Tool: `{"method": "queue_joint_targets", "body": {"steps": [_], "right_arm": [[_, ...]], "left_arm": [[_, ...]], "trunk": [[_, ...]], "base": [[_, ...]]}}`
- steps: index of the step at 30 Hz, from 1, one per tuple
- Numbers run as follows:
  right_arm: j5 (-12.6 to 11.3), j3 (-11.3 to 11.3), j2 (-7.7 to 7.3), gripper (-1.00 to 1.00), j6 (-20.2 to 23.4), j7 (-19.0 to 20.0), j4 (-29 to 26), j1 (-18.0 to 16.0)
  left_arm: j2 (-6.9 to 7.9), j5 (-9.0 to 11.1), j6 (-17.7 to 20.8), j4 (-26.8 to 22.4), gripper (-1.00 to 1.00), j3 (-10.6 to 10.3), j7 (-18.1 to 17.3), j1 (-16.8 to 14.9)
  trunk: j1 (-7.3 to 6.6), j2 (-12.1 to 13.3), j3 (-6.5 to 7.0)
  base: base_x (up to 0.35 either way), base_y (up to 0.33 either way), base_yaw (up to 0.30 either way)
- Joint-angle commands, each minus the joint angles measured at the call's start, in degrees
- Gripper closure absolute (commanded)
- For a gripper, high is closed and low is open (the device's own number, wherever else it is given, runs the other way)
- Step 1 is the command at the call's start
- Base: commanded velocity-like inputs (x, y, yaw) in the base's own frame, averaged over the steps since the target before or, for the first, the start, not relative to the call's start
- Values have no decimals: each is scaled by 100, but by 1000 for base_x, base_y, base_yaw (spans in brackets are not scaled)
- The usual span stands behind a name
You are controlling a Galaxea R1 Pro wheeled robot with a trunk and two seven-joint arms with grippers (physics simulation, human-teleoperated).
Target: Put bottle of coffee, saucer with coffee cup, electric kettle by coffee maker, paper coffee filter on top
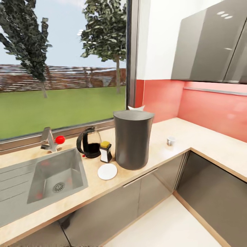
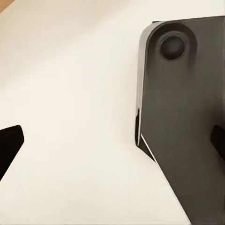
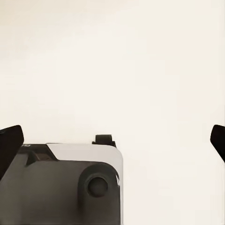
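The tall dark grey coffee maker (image 1: pixel 133 139) stands on the countertop (image 1: pixel 192 133) near its front edge. A white paper filter (image 1: pixel 136 108) peeks up at its far top rim. To its left the yellow-capped bottle of coffee (image 1: pixel 105 151) stands upright, with the black electric kettle (image 1: pixel 88 142) behind it. The white saucer (image 1: pixel 107 171) lies bare in front of the bottle. The small coffee cup (image 1: pixel 170 140) sits apart on the counter, right of the coffee maker. My left gripper (image 2: pixel 112 145) and right gripper (image 3: pixel 112 143) hang open over pale floor, nothing between their fingers.
A steel sink (image 1: pixel 56 176) with a faucet (image 1: pixel 48 139) and a red ball (image 1: pixel 60 139) lies left of the kettle. Grey wall cabinets (image 1: pixel 209 44) hang over the counter's right corner. Dark parts of the robot's base (image 2: pixel 187 122) show under both grippers.
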Motion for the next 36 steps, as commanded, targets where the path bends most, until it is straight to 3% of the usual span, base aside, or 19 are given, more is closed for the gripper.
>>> {"method": "queue_joint_targets", "body": {"steps": [1,13,15,16,20,36], "right_arm": [[-59,49,-2,-100,-17,-14,3,-3],[-52,56,0,-100,-22,-14,3,-3],[-52,56,-1,-100,-24,-14,3,-3],[-52,56,-1,-100,-21,-9,3,-3],[-52,56,7,-100,-18,-6,3,-3],[-52,56,8,-100,-16,3,11,-3]], "left_arm": [[4,-26,-8,-9,-100,18,13,5],[86,101,-15,270,-100,29,27,9],[116,136,-7,328,-100,99,135,9],[142,153,-9,495,-100,167,352,13],[143,170,-27,606,-100,205,496,10],[136,202,-63,607,-100,209,518,9]], "trunk": [[2,-8,-9],[2,-8,-9],[2,-8,-9],[2,-8,-9],[2,-8,-9],[2,-8,-9]], "base": [[0,-272,244],[25,-271,272],[169,-240,276],[203,-221,276],[195,-222,276],[13,-270,274]]}}
